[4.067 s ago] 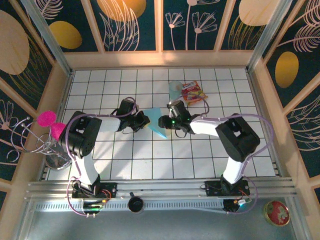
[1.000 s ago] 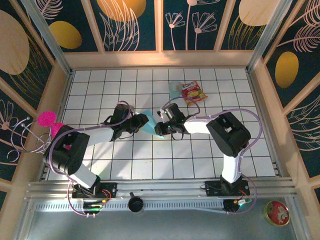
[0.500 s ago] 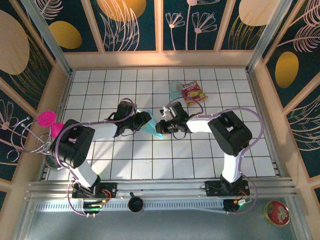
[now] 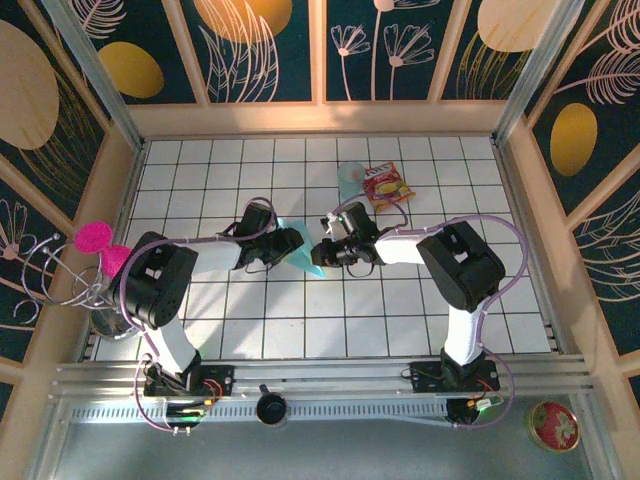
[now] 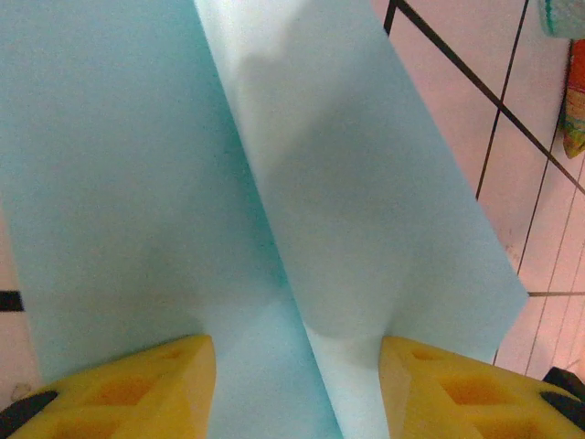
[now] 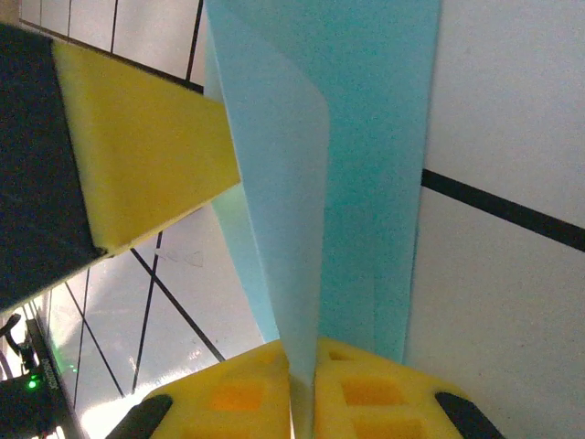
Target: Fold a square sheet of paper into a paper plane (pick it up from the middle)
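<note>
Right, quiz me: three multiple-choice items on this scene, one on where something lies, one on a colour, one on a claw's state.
1. In the top view, the snack packet lies:
A) between the arm bases
B) on the far side of the teal paper, beside the blue cup
C) under the left arm

2. The claws' fingers are:
A) yellow
B) red
C) white

3. The right claw is:
A) wide open over the packet
B) holding the cup
C) shut on the teal paper

Answers:
1 B: the packet lies toward the back wall from the paper, next to the cup.
2 A: both wrist views show yellow fingers.
3 C: its fingers meet with the paper's edge pinched between them.
</note>
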`<action>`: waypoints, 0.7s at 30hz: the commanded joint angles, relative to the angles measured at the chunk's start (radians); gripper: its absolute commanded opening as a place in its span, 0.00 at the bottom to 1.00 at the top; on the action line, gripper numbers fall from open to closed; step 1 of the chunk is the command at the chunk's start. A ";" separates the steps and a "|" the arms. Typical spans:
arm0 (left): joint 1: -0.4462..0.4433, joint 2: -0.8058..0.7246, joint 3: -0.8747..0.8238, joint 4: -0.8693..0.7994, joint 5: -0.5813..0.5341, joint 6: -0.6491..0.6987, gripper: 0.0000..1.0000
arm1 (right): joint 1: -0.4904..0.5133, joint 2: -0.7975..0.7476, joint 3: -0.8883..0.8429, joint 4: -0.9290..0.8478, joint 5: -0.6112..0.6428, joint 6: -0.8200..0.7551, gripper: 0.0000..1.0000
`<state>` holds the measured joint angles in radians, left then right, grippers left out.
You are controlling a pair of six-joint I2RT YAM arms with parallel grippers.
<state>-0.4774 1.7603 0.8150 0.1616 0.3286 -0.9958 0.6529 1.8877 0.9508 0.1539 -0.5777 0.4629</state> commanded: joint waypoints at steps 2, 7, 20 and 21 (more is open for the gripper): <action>-0.007 0.018 0.024 -0.048 -0.032 0.023 0.51 | -0.011 0.010 0.003 0.008 -0.026 0.013 0.14; -0.008 0.006 0.015 -0.033 -0.022 0.026 0.51 | -0.013 0.020 0.010 0.000 -0.022 0.014 0.14; -0.008 -0.067 -0.045 0.072 0.006 0.023 0.58 | -0.015 0.040 0.020 -0.005 -0.037 0.014 0.14; -0.007 -0.063 -0.043 0.074 0.008 0.022 0.58 | -0.015 0.040 0.021 -0.005 -0.039 0.014 0.14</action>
<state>-0.4793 1.7023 0.7830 0.1989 0.3180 -0.9874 0.6468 1.9076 0.9539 0.1535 -0.5976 0.4747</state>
